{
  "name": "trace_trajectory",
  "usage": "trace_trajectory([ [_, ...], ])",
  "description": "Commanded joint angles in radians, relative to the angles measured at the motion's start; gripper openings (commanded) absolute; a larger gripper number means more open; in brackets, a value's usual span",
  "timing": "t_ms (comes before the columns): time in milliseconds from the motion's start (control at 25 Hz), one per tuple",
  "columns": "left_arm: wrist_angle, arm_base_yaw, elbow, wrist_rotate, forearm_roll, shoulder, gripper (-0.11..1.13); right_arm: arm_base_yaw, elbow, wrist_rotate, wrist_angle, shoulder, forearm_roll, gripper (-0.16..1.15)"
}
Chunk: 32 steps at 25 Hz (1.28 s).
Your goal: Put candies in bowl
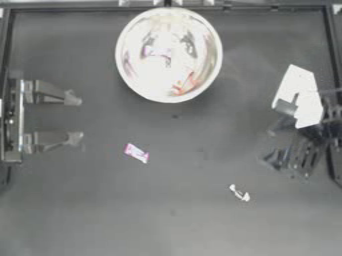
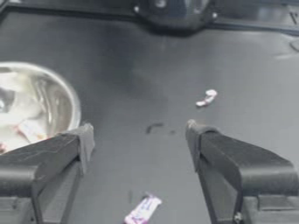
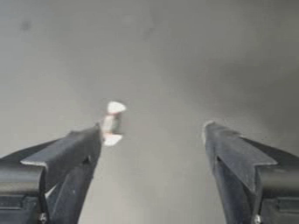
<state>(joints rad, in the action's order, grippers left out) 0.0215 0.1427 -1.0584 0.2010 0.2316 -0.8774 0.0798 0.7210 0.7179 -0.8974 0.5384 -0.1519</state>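
Observation:
The shiny bowl point(image 1: 132, 75) stands at the back middle of the table, with a red-and-white candy point(image 1: 188, 83) and other wrappers inside, blurred by reflections. A purple-pink candy point(image 1: 136, 153) lies on the table in front of the bowl. A thin whitish twisted candy point(image 1: 239, 193) lies nearer the front right. My left gripper point(image 1: 77, 117) is drawn back at the left, open and empty. Over at the right edge, my right gripper point(image 1: 270, 144) is open and empty; in its wrist view the whitish candy point(image 3: 111, 123) lies just beyond one fingertip point(image 3: 93, 133).
In the left wrist view the bowl point(image 2: 73, 98) is to one side, the purple-pink candy point(image 2: 143, 210) shows low in the frame, ahead of the left gripper's point(image 2: 140, 135) open fingertips, and the whitish candy point(image 2: 206, 98) lies farther off. A raised rail borders the table.

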Motion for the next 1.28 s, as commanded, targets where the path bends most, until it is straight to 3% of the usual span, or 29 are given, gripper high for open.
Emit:
trace_trajectory([
  [40, -0.009, 0.000, 0.006, 0.002, 0.002, 0.000, 0.96, 0.048, -0.043, 0.089, -0.014, -0.035, -0.008, 0.98],
  [280, -0.017, -0.002, -0.005, 0.002, 0.002, 0.000, 0.96, 0.120, -0.066, 0.212, -0.043, -0.132, -0.017, 0.98],
  [560, -0.018, 0.000, -0.009, 0.003, 0.002, 0.000, 0.96, 0.143, -0.066, 0.322, -0.031, -0.204, -0.018, 0.99],
  [840, -0.041, -0.002, -0.021, 0.005, 0.002, 0.000, 0.96, 0.161, -0.064, 0.373, 0.003, -0.290, -0.026, 0.99],
  [1280, -0.041, -0.002, -0.029, 0.005, 0.002, 0.000, 0.96, 0.163, -0.066, 0.376, 0.097, -0.422, -0.018, 0.99],
])
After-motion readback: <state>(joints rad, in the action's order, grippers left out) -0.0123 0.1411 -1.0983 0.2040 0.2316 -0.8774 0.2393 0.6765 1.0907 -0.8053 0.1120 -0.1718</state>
